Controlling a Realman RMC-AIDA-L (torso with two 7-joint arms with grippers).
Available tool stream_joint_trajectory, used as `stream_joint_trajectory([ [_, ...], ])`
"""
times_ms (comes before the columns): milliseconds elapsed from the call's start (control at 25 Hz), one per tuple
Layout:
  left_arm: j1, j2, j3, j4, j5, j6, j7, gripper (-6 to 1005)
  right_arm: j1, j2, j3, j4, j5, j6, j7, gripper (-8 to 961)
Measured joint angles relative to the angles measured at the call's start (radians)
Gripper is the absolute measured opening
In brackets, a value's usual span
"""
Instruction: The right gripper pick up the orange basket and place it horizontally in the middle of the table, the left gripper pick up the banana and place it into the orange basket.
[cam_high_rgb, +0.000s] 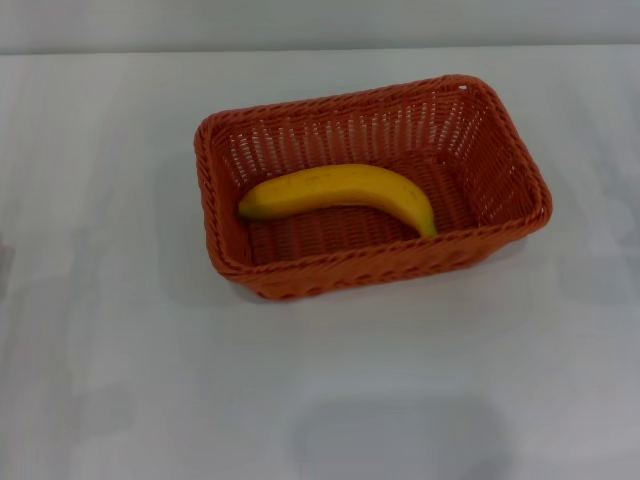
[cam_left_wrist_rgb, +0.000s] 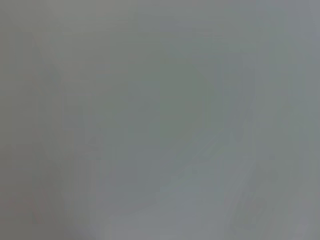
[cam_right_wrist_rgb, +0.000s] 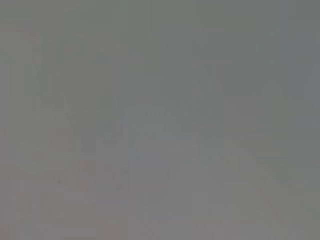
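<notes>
The orange basket (cam_high_rgb: 262, 282) lies lengthwise across the middle of the white table (cam_high_rgb: 120, 380) in the head view. Inside it rests the yellow banana (cam_high_rgb: 340, 190), curved, one end near the basket's left wall and the other toward the front right. Neither the left gripper nor the right gripper shows in any view. Both wrist views hold only a plain grey surface.
The table's far edge (cam_high_rgb: 320, 50) meets a pale wall at the back. A faint shadow (cam_high_rgb: 400, 435) falls on the tabletop in front of the basket.
</notes>
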Motion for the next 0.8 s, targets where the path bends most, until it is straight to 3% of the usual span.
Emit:
stream_joint_trajectory([
  [800,0.025,-0.001,0.000,0.029,0.000,-0.001,-0.008,884,-0.006,0.003,-0.004,0.014,-0.005,0.022,-0.001,840],
])
